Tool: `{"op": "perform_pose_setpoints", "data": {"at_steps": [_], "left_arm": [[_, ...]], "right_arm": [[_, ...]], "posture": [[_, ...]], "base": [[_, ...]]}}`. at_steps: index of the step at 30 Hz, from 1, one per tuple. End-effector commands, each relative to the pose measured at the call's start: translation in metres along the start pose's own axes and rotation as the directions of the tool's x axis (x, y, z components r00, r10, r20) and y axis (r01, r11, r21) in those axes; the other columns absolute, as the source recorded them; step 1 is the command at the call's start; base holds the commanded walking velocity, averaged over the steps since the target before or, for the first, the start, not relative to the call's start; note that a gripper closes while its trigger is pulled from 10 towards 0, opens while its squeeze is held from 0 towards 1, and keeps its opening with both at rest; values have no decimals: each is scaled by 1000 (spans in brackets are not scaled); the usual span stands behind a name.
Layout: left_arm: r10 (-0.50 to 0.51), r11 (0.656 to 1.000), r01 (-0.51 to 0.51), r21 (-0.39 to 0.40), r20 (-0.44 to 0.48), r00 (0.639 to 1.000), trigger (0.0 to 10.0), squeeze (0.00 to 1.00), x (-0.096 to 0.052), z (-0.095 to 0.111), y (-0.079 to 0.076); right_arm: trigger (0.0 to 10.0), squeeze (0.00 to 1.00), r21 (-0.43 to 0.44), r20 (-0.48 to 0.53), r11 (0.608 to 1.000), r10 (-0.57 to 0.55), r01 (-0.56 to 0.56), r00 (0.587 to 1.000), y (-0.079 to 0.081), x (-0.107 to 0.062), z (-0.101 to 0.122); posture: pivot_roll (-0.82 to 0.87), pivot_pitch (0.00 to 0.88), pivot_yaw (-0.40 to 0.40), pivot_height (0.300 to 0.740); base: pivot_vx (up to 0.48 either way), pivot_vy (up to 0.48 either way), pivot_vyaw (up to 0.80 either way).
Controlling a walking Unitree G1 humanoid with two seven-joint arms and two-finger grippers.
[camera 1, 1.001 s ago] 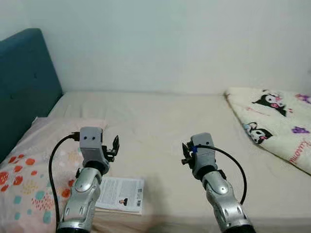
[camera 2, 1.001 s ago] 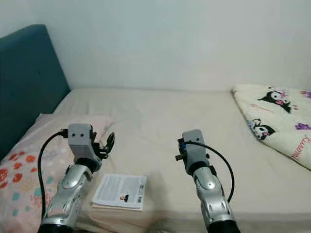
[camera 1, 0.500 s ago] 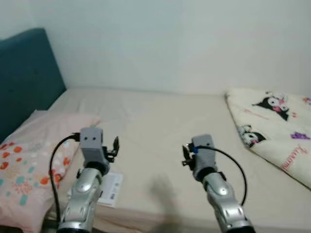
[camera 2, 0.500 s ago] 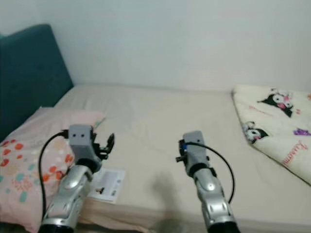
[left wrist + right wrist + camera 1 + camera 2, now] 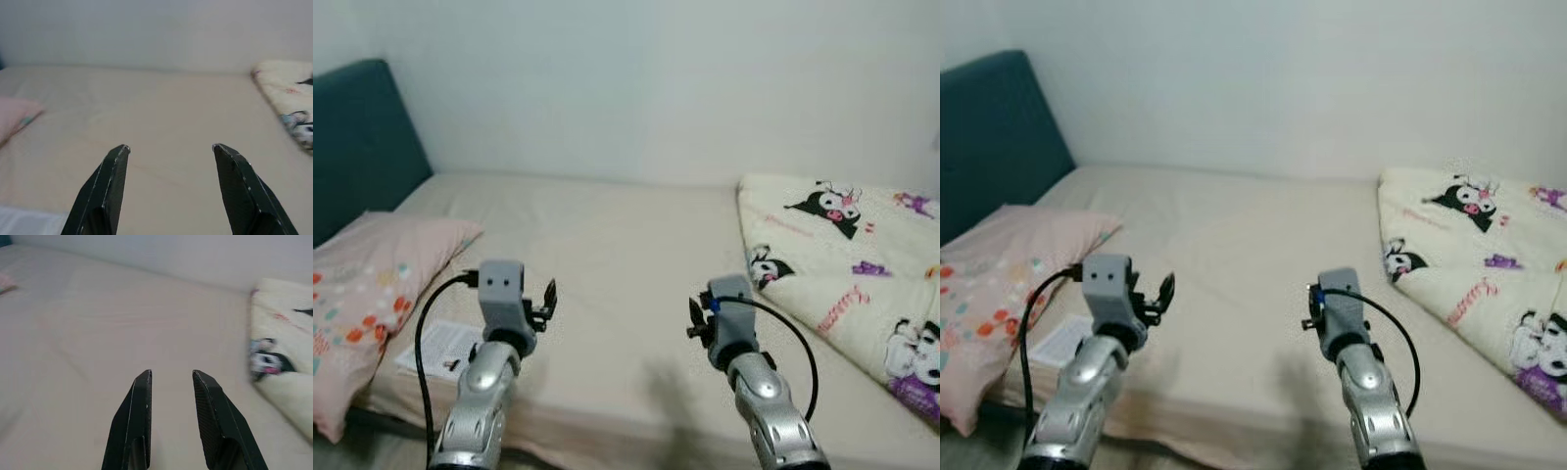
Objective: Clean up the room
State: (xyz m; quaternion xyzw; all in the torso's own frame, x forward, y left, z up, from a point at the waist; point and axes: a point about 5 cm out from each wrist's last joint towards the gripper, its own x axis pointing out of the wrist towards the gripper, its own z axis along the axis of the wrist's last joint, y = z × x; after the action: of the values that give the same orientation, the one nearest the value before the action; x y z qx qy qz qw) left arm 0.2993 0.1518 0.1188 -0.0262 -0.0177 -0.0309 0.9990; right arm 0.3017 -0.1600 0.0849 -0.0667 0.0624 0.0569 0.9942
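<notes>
A beige bed point(image 5: 607, 255) spreads ahead of my jaws. The cartoon blanket point(image 5: 842, 264) lies folded beyond my right gripper point(image 5: 171, 377), fingers slightly apart. A booklet point(image 5: 438, 350) lies flat beside my wide-open, nearer left gripper point(image 5: 171, 147).

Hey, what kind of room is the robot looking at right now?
Most likely a bedroom: a bed with a teal headboard, a pink patterned pillow at its head, and a cartoon-print blanket folded on the right.
</notes>
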Motion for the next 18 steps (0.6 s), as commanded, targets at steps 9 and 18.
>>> {"op": "perform_pose_setpoints", "data": {"at_steps": [9,18], "left_arm": [[-10,1000,10,9,-21,1000,10000,0,-2,-4,0],[-16,1000,16,9,-27,1000,10000,0,-2,-4,0]], "right_arm": [[10000,0,21,-6,1000,-3,3,1000,2,0,0],[10000,0,22,-17,1000,-18,19,1000,2,-1,-3]], "posture": [[87,0,-13,725],[84,0,-8,725]], "base": [[0,-480,0],[0,-480,509]]}}
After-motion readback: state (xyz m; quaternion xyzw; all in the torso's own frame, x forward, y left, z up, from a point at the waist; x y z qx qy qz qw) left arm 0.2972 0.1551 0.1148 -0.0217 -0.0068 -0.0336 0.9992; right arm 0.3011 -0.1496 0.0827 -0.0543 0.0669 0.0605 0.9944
